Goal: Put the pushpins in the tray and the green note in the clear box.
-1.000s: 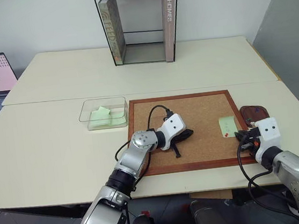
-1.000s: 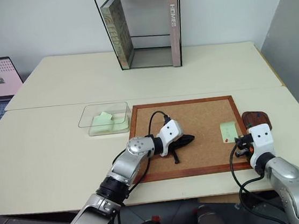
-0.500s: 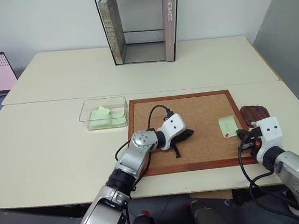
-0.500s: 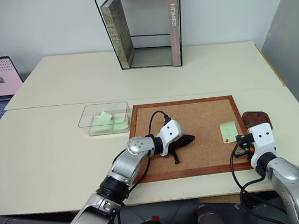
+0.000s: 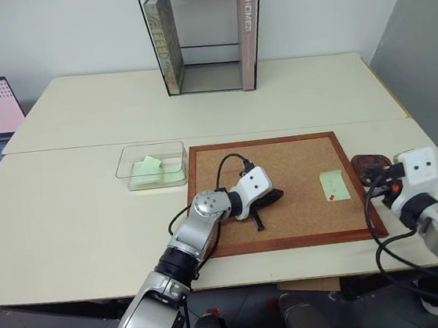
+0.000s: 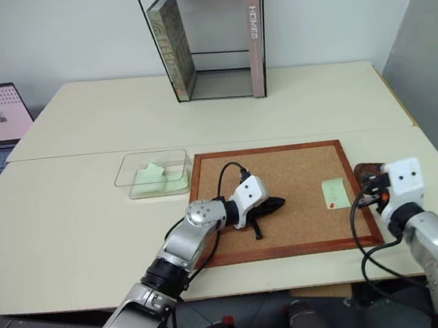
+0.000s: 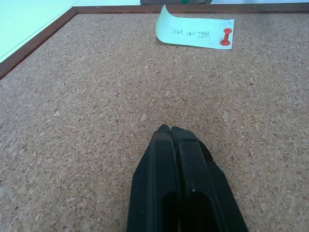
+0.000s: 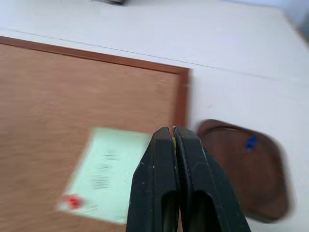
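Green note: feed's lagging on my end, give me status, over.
Both grippers shut: left gripper on the corkboard, right gripper above the note. Green note still pinned by a red pushpin. Tray holds a blue pin.

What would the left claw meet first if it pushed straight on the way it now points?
Probably the green note, held by a red pushpin; only bare corkboard lies ahead of the shut left claw.

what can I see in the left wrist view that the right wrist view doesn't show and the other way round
Left wrist view alone: the left gripper, shut, resting on the corkboard.
Right wrist view alone: the right gripper, shut, and a blue pin in the tray beside the board.
Both: the green note held by a red pushpin on the cork.
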Robot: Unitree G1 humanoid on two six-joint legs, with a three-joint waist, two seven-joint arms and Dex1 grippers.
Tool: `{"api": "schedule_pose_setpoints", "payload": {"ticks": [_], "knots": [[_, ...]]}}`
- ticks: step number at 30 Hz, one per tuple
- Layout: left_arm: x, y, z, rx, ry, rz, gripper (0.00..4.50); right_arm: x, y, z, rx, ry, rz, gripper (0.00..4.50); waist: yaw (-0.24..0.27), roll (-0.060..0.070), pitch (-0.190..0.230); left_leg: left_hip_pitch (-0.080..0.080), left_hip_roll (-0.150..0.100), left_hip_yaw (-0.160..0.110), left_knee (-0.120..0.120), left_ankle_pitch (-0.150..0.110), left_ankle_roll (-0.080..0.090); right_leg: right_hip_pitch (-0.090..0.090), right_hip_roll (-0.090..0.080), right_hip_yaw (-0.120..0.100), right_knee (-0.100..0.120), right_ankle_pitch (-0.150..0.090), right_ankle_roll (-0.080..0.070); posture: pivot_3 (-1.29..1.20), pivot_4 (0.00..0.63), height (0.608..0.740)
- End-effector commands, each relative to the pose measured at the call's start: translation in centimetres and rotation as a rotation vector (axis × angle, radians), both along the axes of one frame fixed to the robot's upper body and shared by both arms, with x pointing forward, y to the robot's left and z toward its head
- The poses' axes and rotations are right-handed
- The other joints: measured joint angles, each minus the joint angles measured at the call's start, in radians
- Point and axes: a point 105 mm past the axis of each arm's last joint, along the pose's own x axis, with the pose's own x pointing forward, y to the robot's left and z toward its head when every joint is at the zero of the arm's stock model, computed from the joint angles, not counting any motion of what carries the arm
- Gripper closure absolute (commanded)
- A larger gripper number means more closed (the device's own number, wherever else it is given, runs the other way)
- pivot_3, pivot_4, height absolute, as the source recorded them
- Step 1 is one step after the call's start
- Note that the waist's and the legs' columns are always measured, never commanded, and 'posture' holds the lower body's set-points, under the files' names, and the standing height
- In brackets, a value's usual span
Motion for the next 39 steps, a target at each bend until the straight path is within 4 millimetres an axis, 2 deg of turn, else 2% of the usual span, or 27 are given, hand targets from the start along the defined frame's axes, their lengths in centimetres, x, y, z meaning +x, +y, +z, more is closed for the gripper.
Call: {"api": "schedule_pose_setpoints", "payload": {"ticks": [1,4,8,10,11,15,19,23,29,33,37,39], "knots": [[-0.1,0.3,-1.6,0.060,0.036,0.010,4.50,1.3,-2.6,0.2,-0.036,0.028,-0.070,4.49,0.000,0.000,0.000,0.000,0.000,0.000,0.000,0.000,0.000,0.000,0.000,0.000,0.000,0.000,0.000,0.00,0.150,0.740],[-0.1,0.3,-1.6,0.058,0.034,0.011,4.50,2.5,-3.7,-0.3,-0.058,0.063,-0.083,4.49,0.001,0.000,0.000,0.000,0.000,0.000,0.000,0.000,0.000,0.000,0.000,0.000,0.000,0.000,0.000,0.00,0.150,0.740],[-0.2,0.3,-1.6,0.057,0.034,0.014,4.50,3.7,-3.8,-1.0,-0.062,0.102,-0.069,4.49,0.000,0.000,0.000,0.000,-0.001,0.000,0.000,0.000,0.000,0.001,0.000,0.000,0.000,0.000,0.000,0.00,0.150,0.740],[-0.2,0.3,-1.7,0.056,0.034,0.015,4.50,4.0,-3.8,-1.3,-0.063,0.117,-0.064,4.05,0.001,0.000,0.000,0.000,-0.001,-0.001,0.000,0.000,0.000,0.001,0.000,0.000,0.000,0.000,0.000,0.00,0.150,0.740],[-0.2,0.3,-1.7,0.056,0.035,0.016,4.50,4.1,-3.8,-1.4,-0.064,0.123,-0.059,4.05,0.000,0.000,0.000,0.000,-0.001,0.000,0.000,0.000,0.000,0.001,0.000,0.000,0.000,0.000,0.000,0.00,0.150,0.740],[-0.3,0.3,-1.7,0.056,0.035,0.017,4.50,4.6,-3.7,-1.3,-0.074,0.115,-0.058,3.17,0.000,0.000,0.000,0.000,-0.001,0.000,0.000,0.000,0.000,0.001,0.000,0.000,0.000,0.000,0.000,0.00,0.150,0.740],[-0.3,0.3,-1.7,0.057,0.035,0.016,4.50,4.8,-3.6,0.0,-0.075,0.063,-0.059,2.34,0.000,0.000,0.000,0.000,-0.001,0.000,0.000,0.000,0.000,0.001,0.000,0.000,0.000,0.000,0.000,0.00,0.150,0.740],[-0.3,0.3,-1.7,0.058,0.034,0.014,4.50,4.4,-3.5,2.5,-0.080,-0.037,-0.047,1.45,0.000,0.000,0.000,0.000,-0.001,0.000,0.000,0.000,0.000,0.001,0.000,0.000,0.000,0.000,0.001,0.00,0.150,0.740],[-0.2,0.3,-1.7,0.059,0.034,0.014,4.50,2.8,-3.2,4.2,-0.062,-0.104,-0.034,1.45,0.000,0.000,0.000,0.000,-0.001,-0.001,0.000,0.000,0.000,0.001,0.000,0.000,0.000,0.000,0.000,0.00,0.150,0.740],[-0.2,0.3,-1.8,0.060,0.034,0.012,4.50,0.7,-0.2,3.8,-0.058,-0.095,0.116,1.45,0.001,0.000,0.000,0.000,-0.001,-0.001,0.000,0.000,0.000,0.001,0.000,0.000,0.000,0.000,0.000,0.00,0.150,0.740],[-0.2,0.3,-1.8,0.059,0.034,0.011,4.50,-1.7,3.8,1.3,-0.052,-0.024,0.276,1.45,0.000,0.000,0.000,0.000,-0.001,-0.002,0.000,0.000,0.000,0.001,0.000,0.000,0.000,0.000,0.000,0.00,0.150,0.740],[-0.1,0.2,-1.8,0.059,0.033,0.010,4.50,-2.4,5.0,0.3,-0.028,0.003,0.306,1.45,0.000,0.000,0.000,0.000,0.000,-0.001,0.000,0.000,0.000,0.001,0.000,0.000,0.000,0.000,0.000,0.00,0.150,0.740]]}}
